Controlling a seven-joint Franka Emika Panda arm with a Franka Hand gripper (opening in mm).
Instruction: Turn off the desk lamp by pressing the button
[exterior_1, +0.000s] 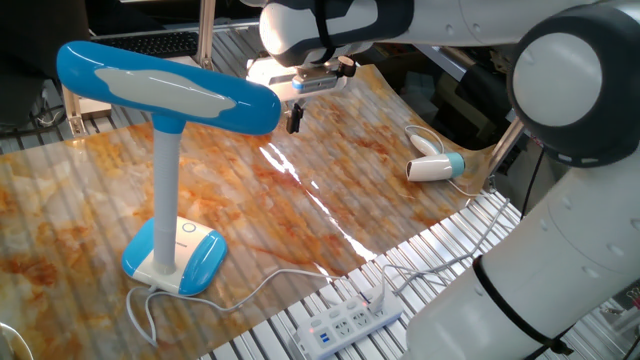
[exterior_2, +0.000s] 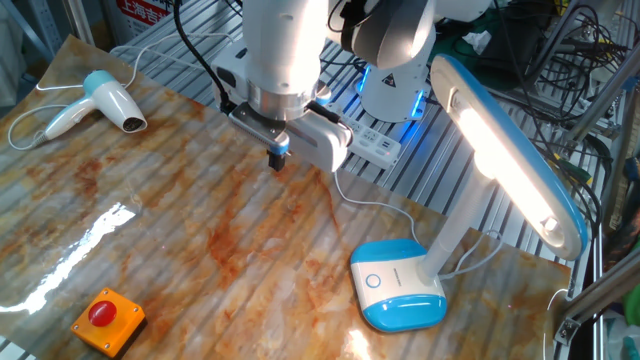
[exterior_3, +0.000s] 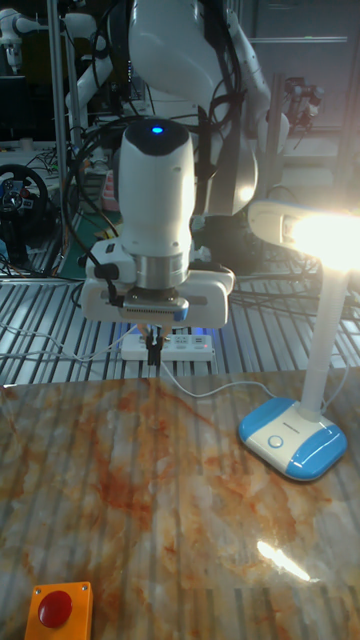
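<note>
Looking at one fixed view first: the desk lamp (exterior_1: 168, 180) stands at the near left of the marbled table (exterior_1: 330, 190), blue base on the tabletop, long blue head up top. The gripper (exterior_1: 294, 120) hangs above the far side of the table, just past the right tip of the lamp head and well apart from the base. The button (exterior_1: 187, 227) is only a faint mark on the base's white face here. Fingers point down, touching nothing; no gap readable at this size. A hair dryer (exterior_1: 437, 166) lies at the right edge, a power strip (exterior_1: 347, 322) on the slatted bench in front.

Other fixed view: lamp base at lower right with the button (exterior_2: 373, 281) clear on its white face — ringed circle, facing up. Lamp is lit. Gripper (exterior_2: 278, 157) sits up-left of the base, well apart from it, over bare table, holding nothing. Fingertips read as one dark stub; can't tell whether they're apart or together. An orange box with a red button (exterior_2: 107, 318) sits near the bottom left corner.

Tall fixed view: gripper (exterior_3: 153, 352) hangs at the table's far edge, lamp base and button (exterior_3: 275, 440) down-right of it, apart. Lamp head glares white. Fingertips look like one narrow dark tip — state still not resolvable.
</note>
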